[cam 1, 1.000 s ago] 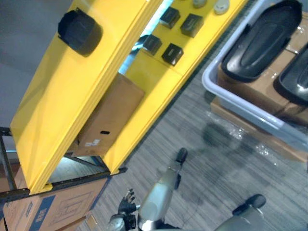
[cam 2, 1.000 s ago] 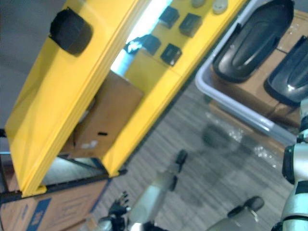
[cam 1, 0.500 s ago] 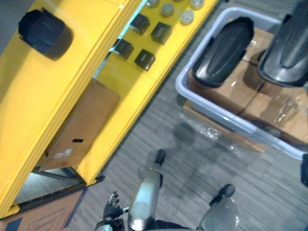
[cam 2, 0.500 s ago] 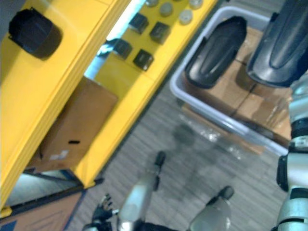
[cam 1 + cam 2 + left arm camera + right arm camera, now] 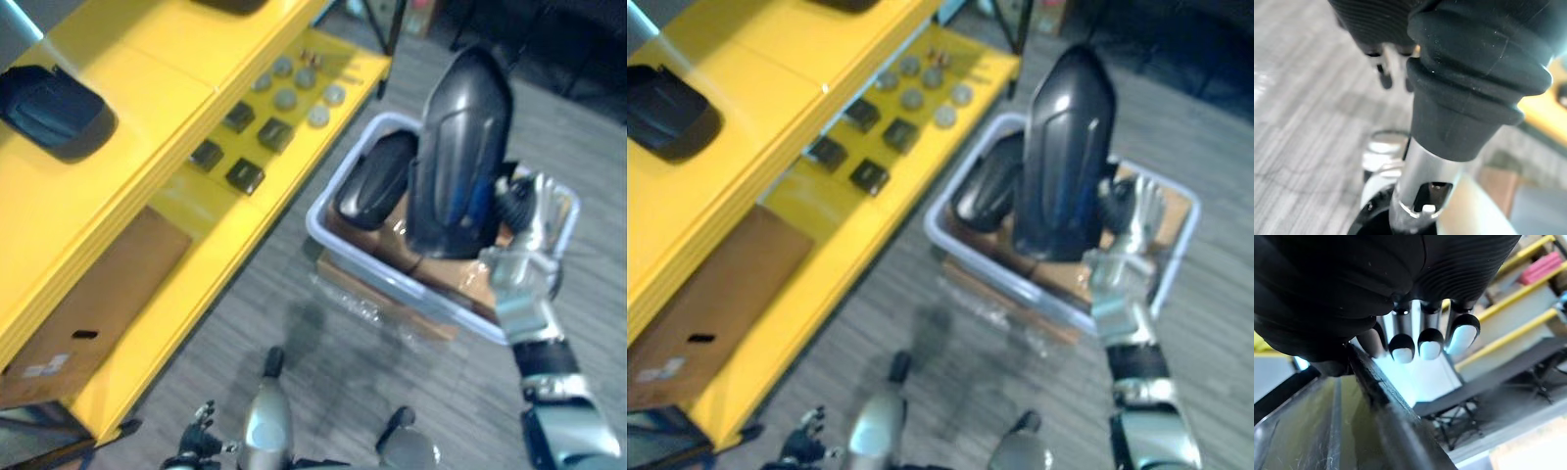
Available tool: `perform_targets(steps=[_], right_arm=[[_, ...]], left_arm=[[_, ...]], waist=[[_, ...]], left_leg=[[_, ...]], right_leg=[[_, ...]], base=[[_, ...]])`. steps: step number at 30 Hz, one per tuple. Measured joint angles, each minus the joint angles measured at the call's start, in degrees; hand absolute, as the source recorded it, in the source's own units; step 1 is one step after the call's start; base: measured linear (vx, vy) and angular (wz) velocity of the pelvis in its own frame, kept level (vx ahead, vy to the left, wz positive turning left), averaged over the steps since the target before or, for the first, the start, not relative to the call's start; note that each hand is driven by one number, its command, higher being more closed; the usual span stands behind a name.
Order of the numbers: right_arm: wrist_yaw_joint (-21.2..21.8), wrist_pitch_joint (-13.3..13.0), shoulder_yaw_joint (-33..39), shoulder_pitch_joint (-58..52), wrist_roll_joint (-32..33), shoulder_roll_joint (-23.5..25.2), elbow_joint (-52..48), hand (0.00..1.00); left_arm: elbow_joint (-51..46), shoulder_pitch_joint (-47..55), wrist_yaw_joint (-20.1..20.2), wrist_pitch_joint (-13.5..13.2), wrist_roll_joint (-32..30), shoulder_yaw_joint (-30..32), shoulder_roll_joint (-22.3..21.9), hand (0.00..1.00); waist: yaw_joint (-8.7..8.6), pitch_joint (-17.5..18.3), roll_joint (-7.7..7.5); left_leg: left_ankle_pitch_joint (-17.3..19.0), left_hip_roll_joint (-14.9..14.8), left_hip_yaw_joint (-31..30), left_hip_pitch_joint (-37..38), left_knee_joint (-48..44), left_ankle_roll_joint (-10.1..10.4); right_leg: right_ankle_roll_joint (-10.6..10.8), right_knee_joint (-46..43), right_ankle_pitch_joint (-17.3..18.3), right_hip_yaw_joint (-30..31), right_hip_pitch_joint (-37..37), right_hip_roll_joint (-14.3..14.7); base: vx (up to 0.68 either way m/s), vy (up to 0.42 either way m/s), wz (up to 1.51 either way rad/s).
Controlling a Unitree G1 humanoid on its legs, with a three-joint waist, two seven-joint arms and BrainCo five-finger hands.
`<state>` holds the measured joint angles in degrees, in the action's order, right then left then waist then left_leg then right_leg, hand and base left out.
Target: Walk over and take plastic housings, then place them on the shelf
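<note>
I see a white shine along the front edge of the yellow shelf point(image 5: 147, 69) and a soft shine on the dark housing point(image 5: 458, 137). The far floor point(image 5: 588, 59) is dim.

Partly hidden behind raised housing point(image 5: 456, 147): grey tub point(image 5: 372, 262), second housing point(image 5: 372, 181). Left frame edge cuts housing on shelf point(image 5: 49, 108). Small round parts point(image 5: 284, 98) too small to identify.

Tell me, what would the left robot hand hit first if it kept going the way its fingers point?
Probably the grey carpet floor: the left robot hand hangs low, fingers aimed down at it.
</note>
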<state>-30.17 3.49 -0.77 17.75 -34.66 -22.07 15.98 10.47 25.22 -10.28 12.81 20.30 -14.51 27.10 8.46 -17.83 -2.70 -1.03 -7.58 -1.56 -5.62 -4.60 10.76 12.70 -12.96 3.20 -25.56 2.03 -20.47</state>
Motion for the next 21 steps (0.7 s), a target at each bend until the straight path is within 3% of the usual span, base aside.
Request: perform_targets(steps=[1,3,4,5,6,7,10,13,21], right_arm=[[-0.1,-1.5,-1.6,-1.4,-0.5,0.5,-0.3,1.00],[-0.1,-3.1,-3.1,-2.8,-0.9,0.6,-1.5,1.00],[-0.1,-4.3,-4.4,-2.8,-1.8,1.1,-2.2,1.00],[-0.1,-5.8,-6.0,-2.8,-2.2,1.8,-3.0,1.00],[-0.1,-6.2,-7.1,-2.8,-2.3,2.2,-3.9,1.00],[-0.1,-7.7,-8.1,-2.8,-2.9,2.6,-5.6,1.00],[-0.7,-9.7,-8.3,-2.8,-3.4,2.6,-8.9,1.00],[-1.2,-10.0,-8.5,-2.7,-3.5,2.6,-8.8,1.00],[-1.2,-10.0,-11.3,-0.6,-6.7,2.9,-8.3,1.00]], left_arm=[[-1.4,-0.2,0.0,-0.3,3.2,2.0,0.5,0.00],[-9.4,-6.2,0.0,-4.0,9.4,4.2,-4.4,0.00],[-12.2,-12.8,0.3,-7.8,11.3,3.6,-9.6,0.00],[-12.8,-19.7,0.5,-10.8,12.1,2.0,-13.9,0.00],[-12.8,-22.6,0.7,-11.8,12.7,1.0,-15.4,0.00],[-12.5,-26.7,1.5,-12.8,13.2,-0.9,-17.1,0.00],[-9.7,-31.3,2.0,-13.9,13.5,-2.6,-19.3,0.00],[-4.4,-32.6,1.6,-13.9,13.6,-3.9,-20.3,0.00],[2.7,-38.0,-4.3,-14.1,10.6,-7.0,-21.3,0.00]], waist=[[-0.10,1.2,0.06],[-0.20,2.7,0.89],[-0.59,3.9,1.51],[-1.55,5.2,1.55],[-1.98,5.9,1.53],[-3.80,6.6,1.33],[-5.99,7.0,1.02],[-6.30,7.0,1.05],[-6.36,6.9,0.90]], left_leg=[[0.6,-0.2,0.7,0.4,-0.1,0.1],[0.2,-0.7,1.7,0.4,0.1,0.0],[-0.4,-1.1,2.4,0.3,0.2,0.0],[-1.3,-1.4,2.8,0.3,0.5,-0.1],[-1.5,-1.6,3.4,0.6,0.8,-0.1],[-1.7,-1.8,4.0,0.7,1.0,-0.1],[-2.1,-1.8,6.0,2.3,2.1,-0.3],[-3.1,-2.1,7.0,3.8,4.4,-0.1],[-4.8,-2.6,7.1,3.5,6.3,0.0]], right_leg=[[-0.3,0.6,0.2,0.5,0.1,0.2],[-1.0,1.5,0.5,0.7,0.1,0.6],[-0.9,2.3,-0.2,1.1,0.0,1.0],[-1.2,3.2,-1.2,1.8,0.0,1.6],[-0.8,3.8,-1.9,2.1,-0.1,1.8],[-0.9,4.7,-3.2,2.5,-0.1,2.1],[-0.9,6.6,-4.9,4.4,0.0,2.3],[-0.9,6.9,-4.9,5.3,-0.1,2.7],[-1.2,6.4,-5.0,5.7,-1.7,3.3]], base=[[-0.09,0.002,-0.16],[-0.14,-0.012,-0.13],[-0.14,-0.010,-0.20],[-0.09,-0.003,-0.27],[-0.05,0.001,-0.29],[-0.01,0.007,-0.28],[0.00,0.019,-0.37],[0.00,0.000,-0.11],[-0.01,-0.005,-0.01]])
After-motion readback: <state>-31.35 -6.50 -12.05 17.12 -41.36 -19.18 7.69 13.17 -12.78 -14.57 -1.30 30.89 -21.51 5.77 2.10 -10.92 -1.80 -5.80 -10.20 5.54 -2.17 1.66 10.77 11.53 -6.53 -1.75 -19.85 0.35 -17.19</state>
